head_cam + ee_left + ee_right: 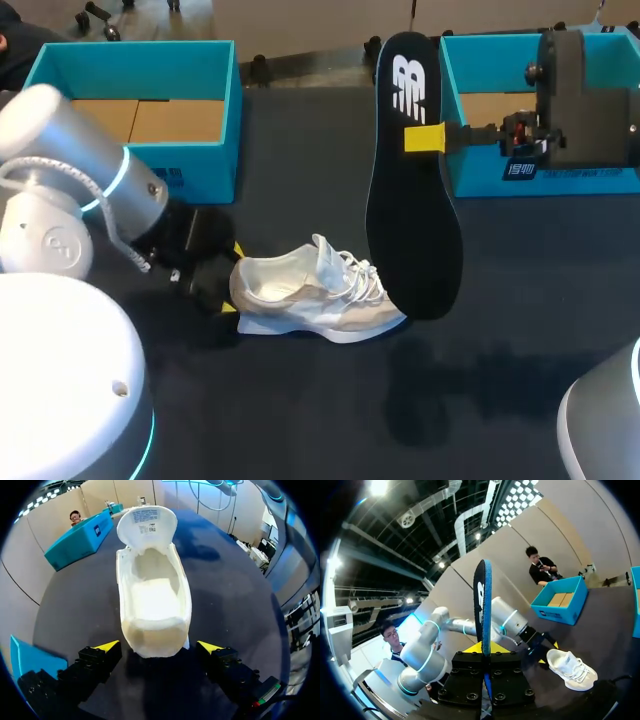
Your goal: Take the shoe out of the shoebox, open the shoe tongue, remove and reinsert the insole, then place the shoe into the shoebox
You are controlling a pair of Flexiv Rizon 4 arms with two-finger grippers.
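A white sneaker [315,295] lies on the dark table, toe to the right, its tongue pulled open. My left gripper [232,275] stands open at the heel, one finger on each side of it without touching [159,645]; the heel of the white sneaker [152,630] sits just ahead of the yellow tips. My right gripper [428,138] is shut on the black insole [410,190], which hangs upright above the shoe's toe. In the right wrist view the black insole [483,610] stands edge-on between the shut fingers of my right gripper [484,649], with the white sneaker [571,669] far below.
Two teal shoeboxes stand at the back: one at the left [140,115] with cardboard inside, one at the right [520,110] behind my right arm. The dark table's front half [400,420] holds nothing but shadows.
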